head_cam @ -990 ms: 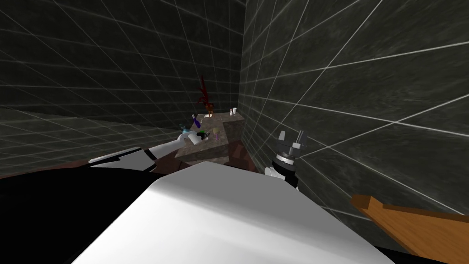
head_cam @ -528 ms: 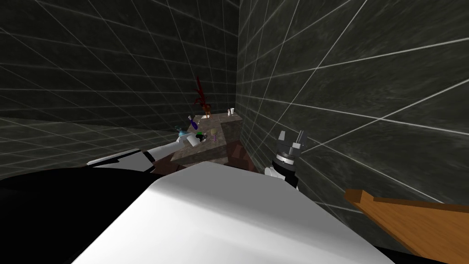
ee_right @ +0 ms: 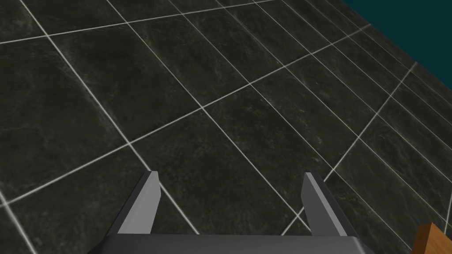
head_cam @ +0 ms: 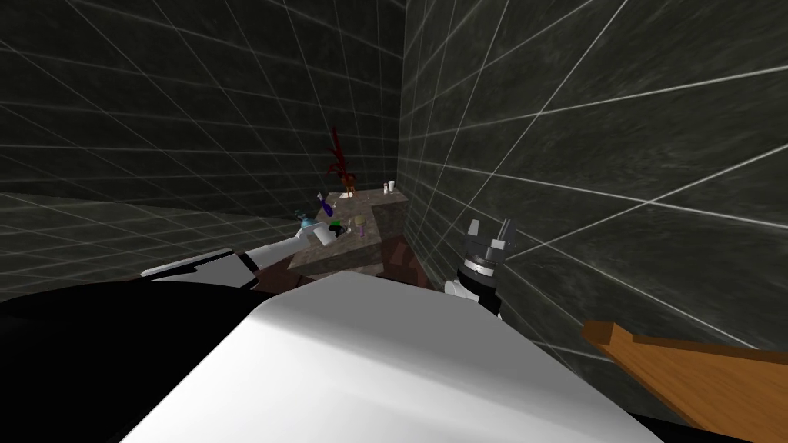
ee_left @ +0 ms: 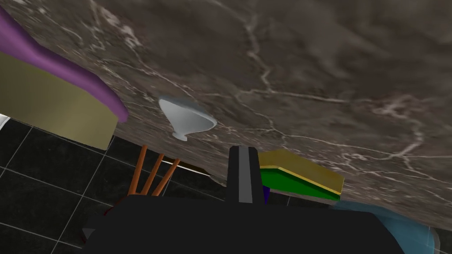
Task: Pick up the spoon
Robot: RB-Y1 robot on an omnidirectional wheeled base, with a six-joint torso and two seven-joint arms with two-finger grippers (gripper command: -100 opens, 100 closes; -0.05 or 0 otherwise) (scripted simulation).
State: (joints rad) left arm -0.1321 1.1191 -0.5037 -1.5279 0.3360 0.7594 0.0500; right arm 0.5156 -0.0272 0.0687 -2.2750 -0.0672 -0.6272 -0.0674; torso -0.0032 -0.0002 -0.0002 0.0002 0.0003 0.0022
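Spoon prob. light, stiff, slick: grip mid-handle. L end effector pinched together at worktop; R end effector spread wide, empty.

A brown marbled counter sits in the tiled corner. On it stand a red plant, a purple bottle, a purple and olive-yellow object, white cups, a white funnel and a yellow-green block.

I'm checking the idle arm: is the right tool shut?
No, the right tool is open: its two fingers stand well apart with nothing held between them.
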